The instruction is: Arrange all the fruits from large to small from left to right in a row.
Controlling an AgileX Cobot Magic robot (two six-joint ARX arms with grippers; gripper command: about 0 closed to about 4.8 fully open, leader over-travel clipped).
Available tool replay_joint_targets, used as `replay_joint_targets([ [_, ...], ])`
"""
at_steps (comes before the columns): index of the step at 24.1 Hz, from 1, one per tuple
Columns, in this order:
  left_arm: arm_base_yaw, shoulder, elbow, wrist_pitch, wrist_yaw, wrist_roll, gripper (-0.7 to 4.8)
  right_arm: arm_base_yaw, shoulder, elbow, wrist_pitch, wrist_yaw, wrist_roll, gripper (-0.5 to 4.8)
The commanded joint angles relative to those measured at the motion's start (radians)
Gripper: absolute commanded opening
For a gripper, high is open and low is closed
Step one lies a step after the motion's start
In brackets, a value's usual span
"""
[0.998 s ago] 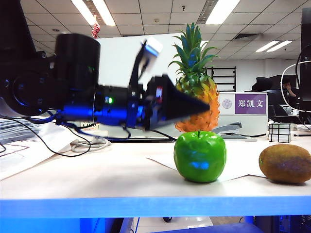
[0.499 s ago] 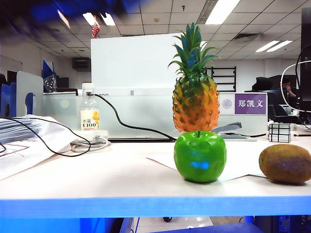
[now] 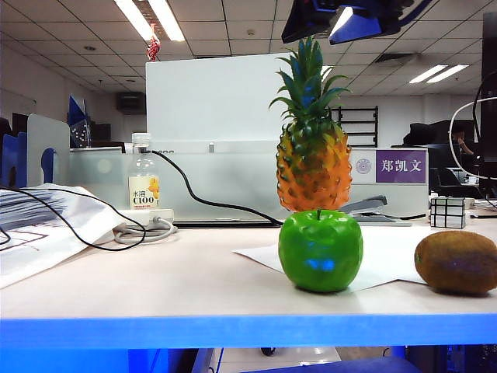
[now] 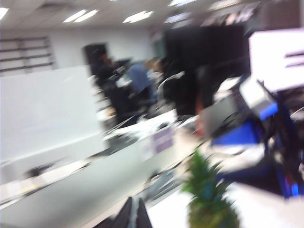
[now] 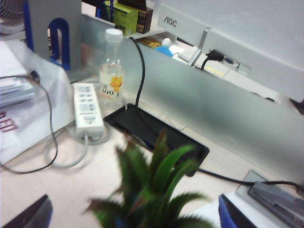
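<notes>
Hovering above pineapple (image 3: 313,167), right gripper (image 5: 135,216) spread, empty; left gripper (image 4: 133,214) pressed together, empty, raised. Pineapple behind apple (image 3: 320,250), kiwi (image 3: 457,262) rightmost. Row unfinished: pineapple needs going left.

pineapple (image 3: 313,172): orange-yellow, green crown
apple (image 3: 320,250): glossy bright green
kiwi (image 3: 456,262): fuzzy brown
bottle (image 3: 143,181): clear, orange label
table (image 3: 155,272): pale, blue edge

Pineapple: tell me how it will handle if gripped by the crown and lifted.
The pineapple stands tall on a narrow base, so it probably tips easily. Its spiky leaves may flex or slip between the open right gripper fingers. The glossy skin suggests a light plastic model.
</notes>
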State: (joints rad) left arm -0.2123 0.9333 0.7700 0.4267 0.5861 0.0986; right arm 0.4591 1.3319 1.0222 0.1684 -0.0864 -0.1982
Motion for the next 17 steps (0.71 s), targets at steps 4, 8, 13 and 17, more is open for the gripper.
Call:
replay_joint_targets([
  [4,0.002,-0.114,0.002,-0.122,-0.059,0.065,-0.06,-0.004,0.079,0.056,0.064,0.005,0.008,4.79],
  [8,0.002,-0.159,0.002,-0.153,-0.077,0.078,-0.06,-0.004,0.115,0.055,0.052,0.006,0.008,4.79],
  [13,0.002,-0.208,0.002,-0.188,-0.078,0.097,-0.06,-0.005,0.141,0.054,0.053,0.052,0.007,4.79],
  [17,0.002,-0.232,0.003,-0.197,-0.079,0.096,-0.06,-0.005,0.155,0.053,0.047,0.063,0.007,4.79],
])
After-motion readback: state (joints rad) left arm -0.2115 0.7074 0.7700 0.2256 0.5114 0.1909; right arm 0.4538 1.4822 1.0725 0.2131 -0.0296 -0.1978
